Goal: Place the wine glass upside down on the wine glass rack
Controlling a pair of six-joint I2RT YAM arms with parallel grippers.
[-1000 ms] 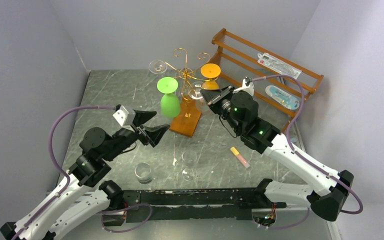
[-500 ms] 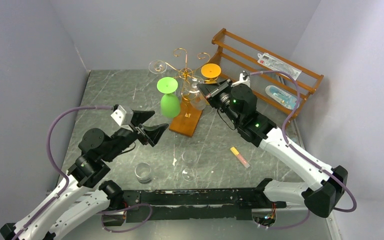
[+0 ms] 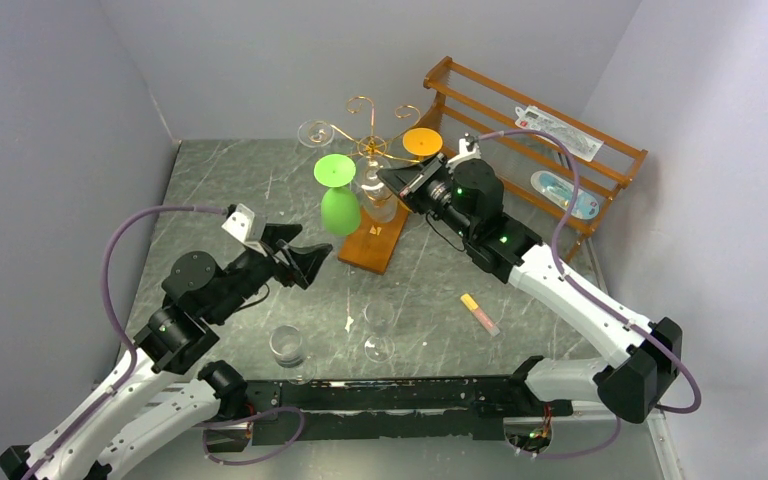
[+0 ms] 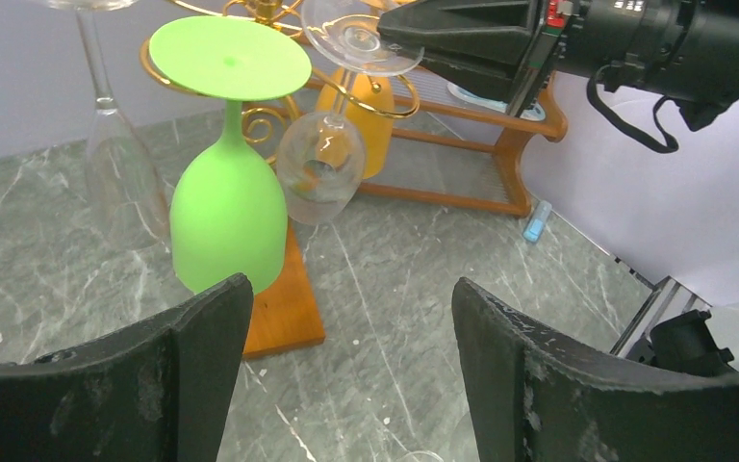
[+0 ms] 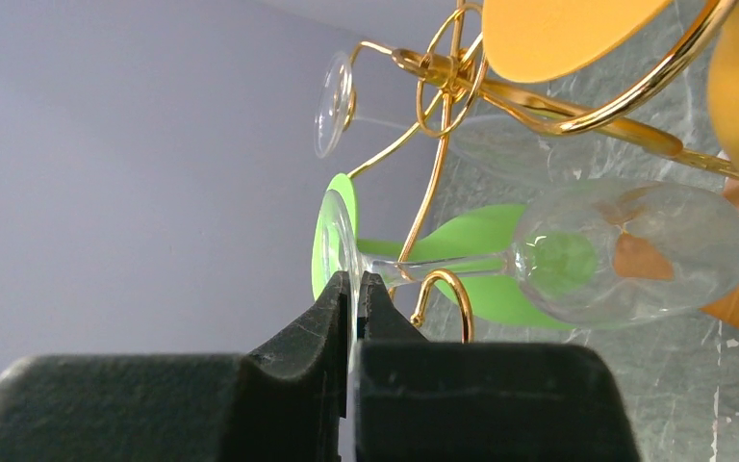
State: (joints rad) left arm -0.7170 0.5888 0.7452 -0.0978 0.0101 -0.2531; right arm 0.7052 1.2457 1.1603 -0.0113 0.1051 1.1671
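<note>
My right gripper [image 3: 388, 180] [image 5: 354, 284] is shut on the foot of a clear wine glass [image 3: 379, 197] [image 5: 635, 250] [image 4: 319, 168]. The glass hangs bowl-down against the wine glass rack [image 3: 368, 150], a gold wire tree on an orange-brown wooden base [image 3: 372, 243] [image 4: 284, 308]. In the right wrist view its stem lies right beside a curled gold hook [image 5: 447, 289]. A green glass [image 3: 338, 200] [image 4: 226, 212], an orange glass [image 3: 421, 142] and another clear glass [image 3: 313, 132] hang upside down on the rack. My left gripper [image 3: 305, 262] [image 4: 351, 289] is open and holds nothing, raised in front of the rack.
A brown wooden slatted shelf [image 3: 600, 160] with packaged items stands at the back right. On the near table are a clear tumbler [image 3: 288, 345], another clear stemmed glass [image 3: 378, 330] and a yellow-pink marker [image 3: 480, 314]. Grey walls close in both sides.
My right arm has carried the clear glass left and back, in among the rack's arms. My left gripper has shifted slightly and stayed open.
</note>
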